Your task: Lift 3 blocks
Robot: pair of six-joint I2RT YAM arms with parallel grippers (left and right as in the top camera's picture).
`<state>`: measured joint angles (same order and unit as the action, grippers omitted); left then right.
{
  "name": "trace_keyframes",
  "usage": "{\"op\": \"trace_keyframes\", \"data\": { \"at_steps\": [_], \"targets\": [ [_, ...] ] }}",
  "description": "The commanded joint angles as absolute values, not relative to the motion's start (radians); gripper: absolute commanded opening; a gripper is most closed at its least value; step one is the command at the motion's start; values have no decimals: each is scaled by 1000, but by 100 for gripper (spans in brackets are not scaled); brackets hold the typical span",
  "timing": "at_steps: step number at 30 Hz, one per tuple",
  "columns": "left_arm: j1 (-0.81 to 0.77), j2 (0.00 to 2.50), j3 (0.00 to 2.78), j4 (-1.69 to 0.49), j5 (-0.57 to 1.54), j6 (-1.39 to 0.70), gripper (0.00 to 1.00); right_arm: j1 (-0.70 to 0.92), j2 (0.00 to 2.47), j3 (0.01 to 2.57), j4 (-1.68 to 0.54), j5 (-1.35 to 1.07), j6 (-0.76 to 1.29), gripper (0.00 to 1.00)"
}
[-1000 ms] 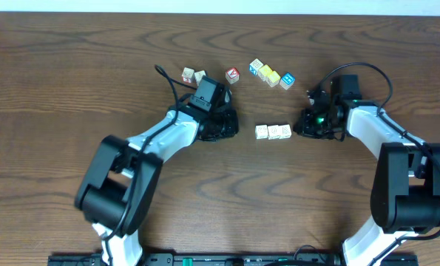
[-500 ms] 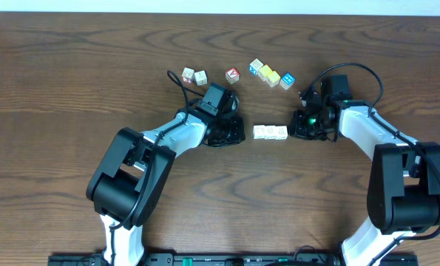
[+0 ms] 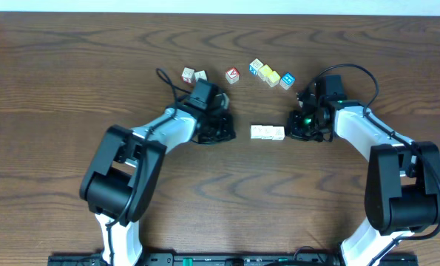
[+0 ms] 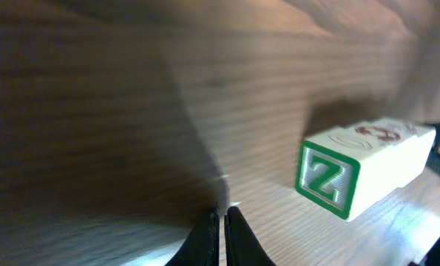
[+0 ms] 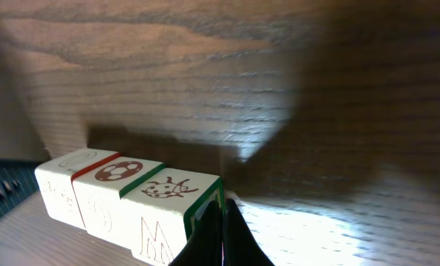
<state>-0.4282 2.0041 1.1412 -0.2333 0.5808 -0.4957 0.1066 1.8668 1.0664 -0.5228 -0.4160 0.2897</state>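
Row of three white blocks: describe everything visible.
The blocks are three cream cubes, seemingly wood, lying end to end in a row flat on the brown table. Tops show a ball and an animal drawing; the left end face carries a green-framed Z. The shut right claw seems to touch the right end; the left claw stands apart.

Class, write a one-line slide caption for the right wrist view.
Shut right gripper at the end of a row of three blocks on a wooden table.

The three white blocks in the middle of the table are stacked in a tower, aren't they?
No, they are not stacked. The three white blocks lie side by side in a flat row in the middle of the table. The right wrist view shows all three resting on the wood, each touching the next.
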Motion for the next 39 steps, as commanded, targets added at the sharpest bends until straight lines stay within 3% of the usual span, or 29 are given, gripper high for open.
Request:
{"op": "trace_keyframes", "data": {
  "at_steps": [1, 25, 34, 39],
  "targets": [
    [-377, 2017, 1128, -278, 532, -464, 7, 132, 1852, 1063, -522, -378, 338, 1],
    [-352, 1887, 1128, -374, 524, -313, 7, 135, 1852, 1090, -517, -284, 403, 1],
    [-352, 1868, 1128, -509, 275, -311, 7, 108, 1852, 1235, -879, -282, 303, 1],
    [-352, 1868, 1128, -560, 99, -311, 7, 180, 1852, 1163, -869, -273, 314, 1]
  ]
}}
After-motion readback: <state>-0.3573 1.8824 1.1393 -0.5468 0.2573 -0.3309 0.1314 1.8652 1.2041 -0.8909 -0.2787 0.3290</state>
